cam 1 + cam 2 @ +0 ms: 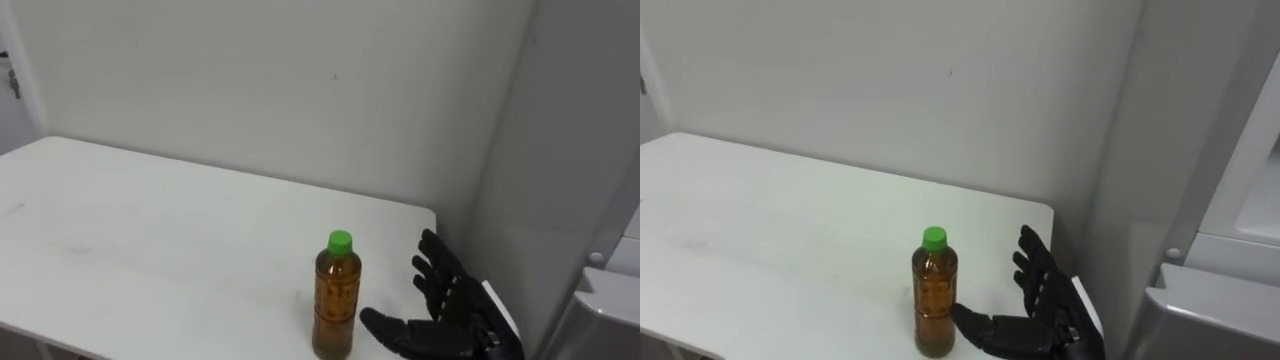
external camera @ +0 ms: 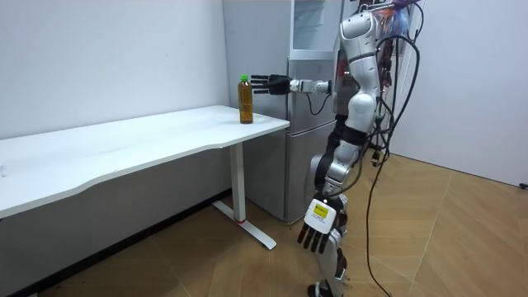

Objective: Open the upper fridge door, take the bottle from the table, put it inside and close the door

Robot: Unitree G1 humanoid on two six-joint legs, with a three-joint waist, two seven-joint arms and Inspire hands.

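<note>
Holds the right hand (image 1: 460, 315) spread wide just right of the upright green-capped bottle (image 1: 338, 297) at the white table's (image 1: 150, 230) near right corner, thumb low beside it, probably to wrap it for the carry to the fridge (image 2: 305, 157), with the left hand (image 2: 318, 227) hanging slack-fingered.

1 bottle (image 1: 338, 297) with 1 green cap (image 1: 340, 240); 1 white bench (image 1: 150, 230); 1 fridge (image 2: 301, 148); 2 robot hands: right hand (image 1: 455, 315), left hand (image 2: 318, 227).
</note>
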